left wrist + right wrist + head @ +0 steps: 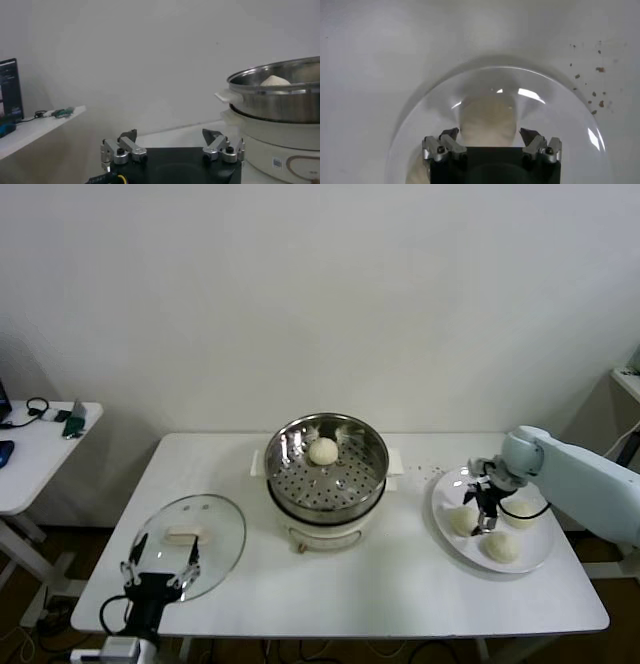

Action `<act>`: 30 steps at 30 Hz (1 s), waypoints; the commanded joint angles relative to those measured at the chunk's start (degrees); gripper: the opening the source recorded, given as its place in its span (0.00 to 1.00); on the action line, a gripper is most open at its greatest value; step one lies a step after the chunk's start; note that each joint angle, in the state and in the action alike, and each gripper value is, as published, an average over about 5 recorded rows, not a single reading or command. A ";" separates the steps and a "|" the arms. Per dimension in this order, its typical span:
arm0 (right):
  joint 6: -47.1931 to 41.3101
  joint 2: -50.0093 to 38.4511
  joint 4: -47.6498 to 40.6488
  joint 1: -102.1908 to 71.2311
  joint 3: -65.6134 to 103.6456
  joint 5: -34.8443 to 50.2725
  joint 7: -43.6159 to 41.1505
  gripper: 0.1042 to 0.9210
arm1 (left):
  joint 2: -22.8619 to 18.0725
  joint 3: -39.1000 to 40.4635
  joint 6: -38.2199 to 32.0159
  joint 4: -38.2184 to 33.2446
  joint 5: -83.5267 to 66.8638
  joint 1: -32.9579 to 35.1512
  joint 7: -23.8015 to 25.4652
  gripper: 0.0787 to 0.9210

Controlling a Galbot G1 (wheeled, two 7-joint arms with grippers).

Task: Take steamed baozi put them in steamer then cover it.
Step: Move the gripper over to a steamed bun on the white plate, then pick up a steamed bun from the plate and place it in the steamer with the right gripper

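The steel steamer (pixel 325 469) on its white pot base stands mid-table with one baozi (pixel 323 451) inside. Three more baozi (pixel 463 520) (pixel 501 547) (pixel 522 513) lie on a white plate (pixel 446 487) at the right. My right gripper (pixel 486 512) is open just above the plate. In the right wrist view a baozi (pixel 487 120) lies between its spread fingers (pixel 445 146), which do not grip it. The glass cover (pixel 205 552) with its cream handle lies flat at the front left. My left gripper (pixel 160 572) is open and empty at its near edge.
The left wrist view shows the steamer (pixel 280 97) and the baozi in it (pixel 275 80) ahead of my left gripper (pixel 170 140). A small side table (pixel 40 446) with cables stands far left. Crumbs (pixel 595 95) dot the table beside the plate (pixel 560 115).
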 commanded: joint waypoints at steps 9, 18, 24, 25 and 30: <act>0.39 1.56 -2.36 -1.12 1.26 -0.63 -0.97 0.80 | 0.04 -0.11 0.03 0.14 0.05 0.02 -0.09 0.88; -0.79 0.86 -2.02 0.86 -0.16 4.21 -0.48 0.77 | 0.11 0.00 -0.08 -0.02 0.10 0.21 -0.07 0.88; -2.36 -0.55 0.52 10.36 -7.72 14.09 0.13 0.75 | 0.08 0.47 -0.09 -0.02 0.10 0.06 -0.07 0.88; -2.54 -0.59 0.80 12.59 -9.56 15.90 0.15 0.75 | 0.07 0.56 -0.10 -0.03 0.10 0.05 -0.07 0.88; -3.01 1.20 1.75 27.74 -21.22 27.02 0.05 0.74 | 0.30 0.94 -0.17 -0.37 0.10 0.04 -0.06 0.88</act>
